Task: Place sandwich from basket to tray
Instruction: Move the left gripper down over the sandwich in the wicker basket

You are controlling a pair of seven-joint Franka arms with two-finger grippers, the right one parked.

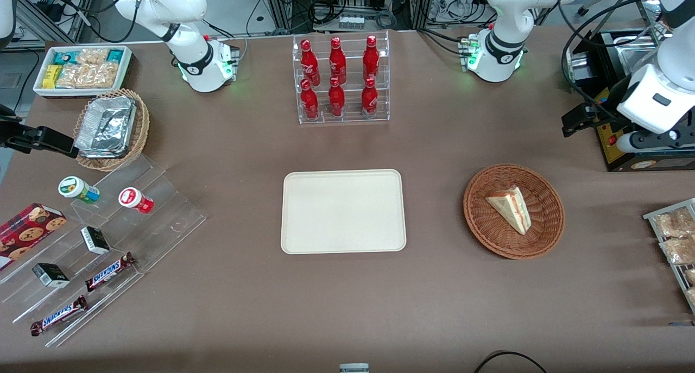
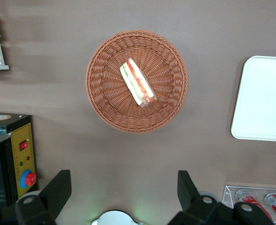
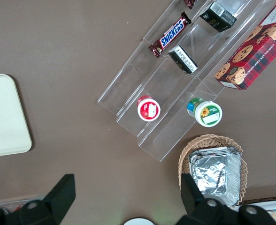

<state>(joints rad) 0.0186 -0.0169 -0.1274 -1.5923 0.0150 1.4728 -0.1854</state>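
Above the table, the tool hangs wide open, seemingly empty; sandwich in basket.

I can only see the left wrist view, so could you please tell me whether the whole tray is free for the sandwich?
Observer: Yes, the front view shows the whole tray with nothing on it.
Operator: Thanks. Where is the gripper relative to the basket?
Observer: The open gripper is farther from the front camera than the basket, toward the working arm's end of the table.
Operator: Anything near the tray?
Observer: A rack of six red bottles stands farther from the camera than the tray.
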